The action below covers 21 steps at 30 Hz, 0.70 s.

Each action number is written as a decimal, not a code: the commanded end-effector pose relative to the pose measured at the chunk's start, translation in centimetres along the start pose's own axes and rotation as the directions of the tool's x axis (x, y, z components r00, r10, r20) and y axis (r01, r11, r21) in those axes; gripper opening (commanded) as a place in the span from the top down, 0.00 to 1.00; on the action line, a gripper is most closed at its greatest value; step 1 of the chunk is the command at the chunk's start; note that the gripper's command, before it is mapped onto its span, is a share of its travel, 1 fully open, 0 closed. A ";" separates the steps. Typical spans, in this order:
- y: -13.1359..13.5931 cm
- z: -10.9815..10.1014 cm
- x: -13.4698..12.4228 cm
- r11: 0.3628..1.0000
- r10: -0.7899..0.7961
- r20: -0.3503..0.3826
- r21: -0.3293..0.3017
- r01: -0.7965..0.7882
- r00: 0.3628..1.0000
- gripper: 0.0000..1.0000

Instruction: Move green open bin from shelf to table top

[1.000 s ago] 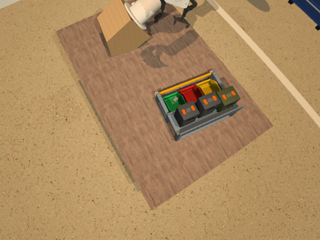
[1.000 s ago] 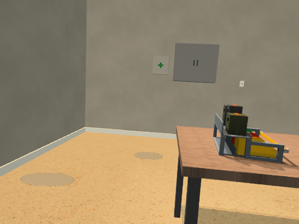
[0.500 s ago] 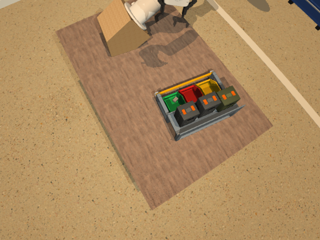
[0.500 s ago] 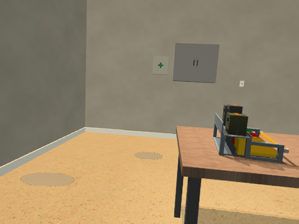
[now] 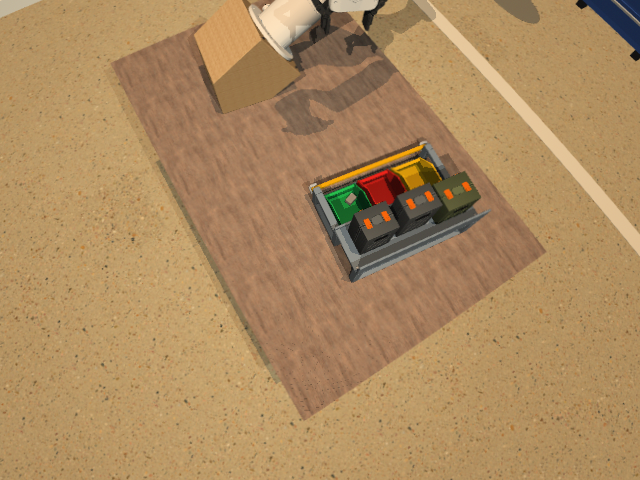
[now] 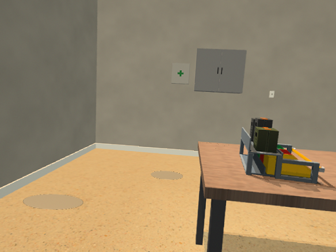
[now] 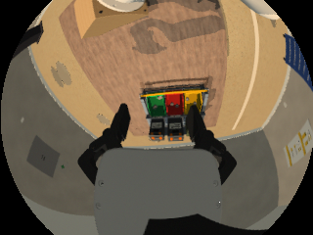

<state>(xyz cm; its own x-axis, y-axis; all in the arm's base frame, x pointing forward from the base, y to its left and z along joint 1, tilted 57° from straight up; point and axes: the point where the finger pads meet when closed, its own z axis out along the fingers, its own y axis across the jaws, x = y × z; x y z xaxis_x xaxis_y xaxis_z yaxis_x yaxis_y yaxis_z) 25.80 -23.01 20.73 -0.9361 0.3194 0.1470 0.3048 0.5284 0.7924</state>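
The green open bin [image 5: 341,211] [image 7: 160,112] sits at one end of the lower row of the grey shelf [image 5: 327,212] [image 6: 278,167], behind its orange-yellow front bar [image 5: 372,166] [image 7: 171,92]. A small pale part [image 5: 351,198] lies in it. The red bin [image 5: 379,192] [image 6: 285,151] is beside it, then the yellow bin [image 5: 419,176] [image 6: 294,169]. My gripper [image 5: 341,32] [image 7: 158,111] is open and empty, high above the table and well away from the shelf in the top view. In the exterior view its fingertips are cut off at the right edge.
Two dark cases [image 5: 373,229] [image 5: 416,209] and an olive case [image 5: 455,198] [image 6: 265,140] stand on the shelf's upper level, partly over the bins' backs. The shelf stands on the wooden table top [image 5: 232,217] [image 6: 218,170]. A wooden wedge-shaped base [image 5: 253,77] carries the arm.
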 end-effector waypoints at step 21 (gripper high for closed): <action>0.0 -0.1 0.0 0.955 -0.293 0.018 -0.052 0.293 0.956 0.00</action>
<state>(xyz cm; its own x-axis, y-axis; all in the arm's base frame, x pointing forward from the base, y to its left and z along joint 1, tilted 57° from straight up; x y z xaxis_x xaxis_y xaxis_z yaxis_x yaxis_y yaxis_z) 25.79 -23.01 20.73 -0.9811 0.1670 -0.0975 0.0122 0.5564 0.8308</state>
